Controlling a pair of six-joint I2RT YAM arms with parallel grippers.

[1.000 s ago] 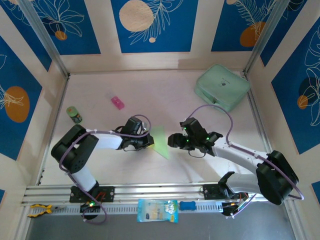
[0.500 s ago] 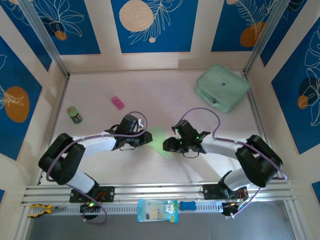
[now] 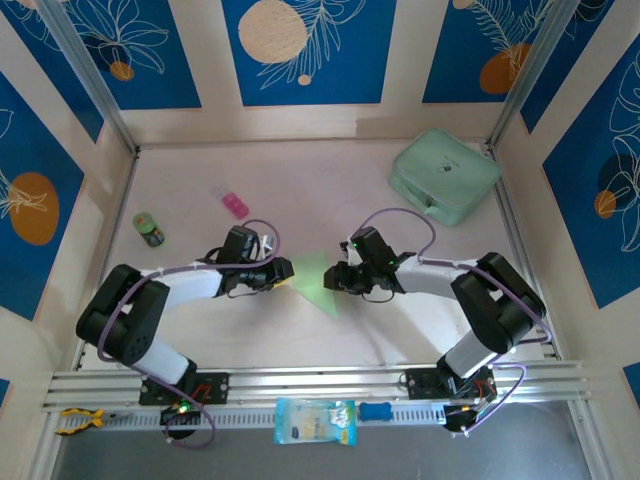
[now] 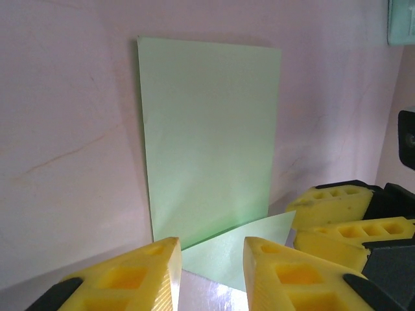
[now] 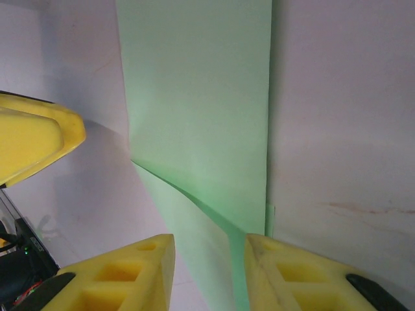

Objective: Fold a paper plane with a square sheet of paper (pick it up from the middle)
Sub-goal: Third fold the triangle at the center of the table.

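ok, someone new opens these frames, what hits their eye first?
The pale-green sheet of paper at mid-table, one corner turned over, draws the eye first. The left gripper and right gripper face each other across it, yellow fingers parted close to its edges. A mint-green case sits at the far right corner, below blue leaf-print wall panels.

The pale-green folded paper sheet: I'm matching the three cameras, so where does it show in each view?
Top external: the pale-green folded paper sheet lies mid-table, between left gripper and right gripper.
Left wrist: upper centre, beyond the yellow fingers.
Right wrist: upper centre, reaching down between the fingers.
Shared landmark, wrist views: its lifted triangular corner.
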